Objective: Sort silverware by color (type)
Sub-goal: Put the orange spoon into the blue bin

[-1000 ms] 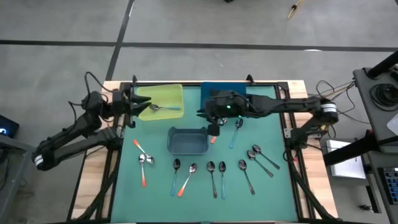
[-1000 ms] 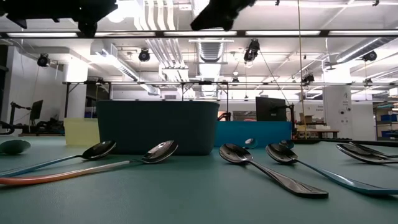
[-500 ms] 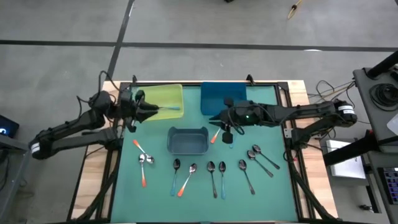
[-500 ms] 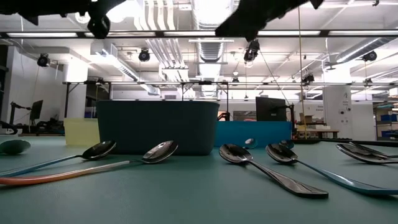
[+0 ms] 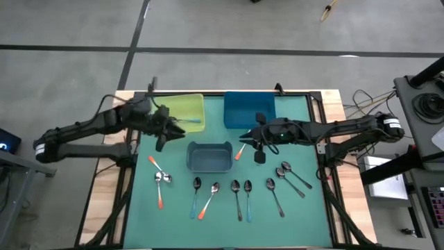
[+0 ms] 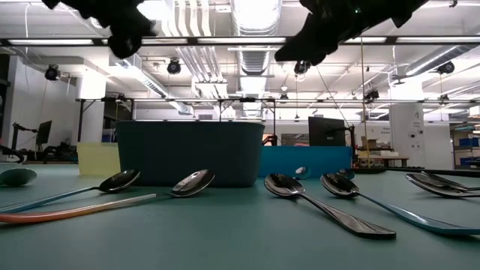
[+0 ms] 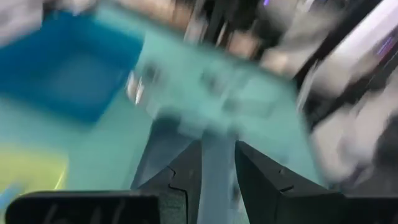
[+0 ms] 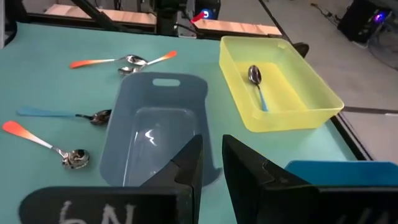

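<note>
Several spoons lie flat in a row near the table's near edge: orange-handled (image 5: 160, 191), light-blue-handled (image 5: 195, 193) and all dark (image 5: 236, 196). Another orange-handled spoon (image 5: 239, 151) lies beside the grey bin's right wall. One blue-handled spoon (image 5: 186, 121) (image 8: 256, 84) lies in the yellow bin (image 5: 179, 107). My left gripper (image 5: 166, 133) (image 7: 217, 168) hovers open off the yellow bin's near edge. My right gripper (image 5: 257, 151) (image 8: 212, 165) hovers just right of the grey bin (image 5: 209, 157), its fingers a little apart with nothing between them.
A blue bin (image 5: 248, 110) stands at the far edge, right of the yellow bin. The grey bin (image 8: 155, 124) sits mid-table. Dark spoons (image 5: 293, 175) lie on the right, near my right arm. Bare green mat lies along the near edge (image 5: 222, 232).
My left gripper has drawn back from over the yellow bin toward the near edge and the table's middle; the blue-handled spoon stays in the bin. My right gripper has moved right and toward the near edge, and now covers the spot where a blue-handled spoon lay.
</note>
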`<act>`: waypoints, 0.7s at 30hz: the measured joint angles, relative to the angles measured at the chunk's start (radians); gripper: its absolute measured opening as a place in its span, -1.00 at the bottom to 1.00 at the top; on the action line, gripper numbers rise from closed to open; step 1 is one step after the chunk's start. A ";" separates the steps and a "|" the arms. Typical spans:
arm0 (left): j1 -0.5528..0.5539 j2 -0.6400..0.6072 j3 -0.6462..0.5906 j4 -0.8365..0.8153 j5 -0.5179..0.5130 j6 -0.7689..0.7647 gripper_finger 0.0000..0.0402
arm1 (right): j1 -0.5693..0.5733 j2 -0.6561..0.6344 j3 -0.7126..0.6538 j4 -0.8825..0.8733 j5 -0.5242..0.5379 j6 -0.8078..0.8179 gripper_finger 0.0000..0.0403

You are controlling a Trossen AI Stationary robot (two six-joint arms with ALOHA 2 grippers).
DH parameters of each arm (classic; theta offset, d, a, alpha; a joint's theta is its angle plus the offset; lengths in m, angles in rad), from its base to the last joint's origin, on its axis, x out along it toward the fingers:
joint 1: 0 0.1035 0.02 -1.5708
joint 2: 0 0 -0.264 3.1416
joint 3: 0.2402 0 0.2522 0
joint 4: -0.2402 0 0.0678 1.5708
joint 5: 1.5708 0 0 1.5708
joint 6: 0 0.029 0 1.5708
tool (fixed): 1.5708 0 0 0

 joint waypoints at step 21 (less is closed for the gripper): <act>-0.167 0.236 -0.077 -0.564 -0.167 0.089 -0.62 | 0.000 0.001 0.000 -0.037 0.000 -0.025 -0.74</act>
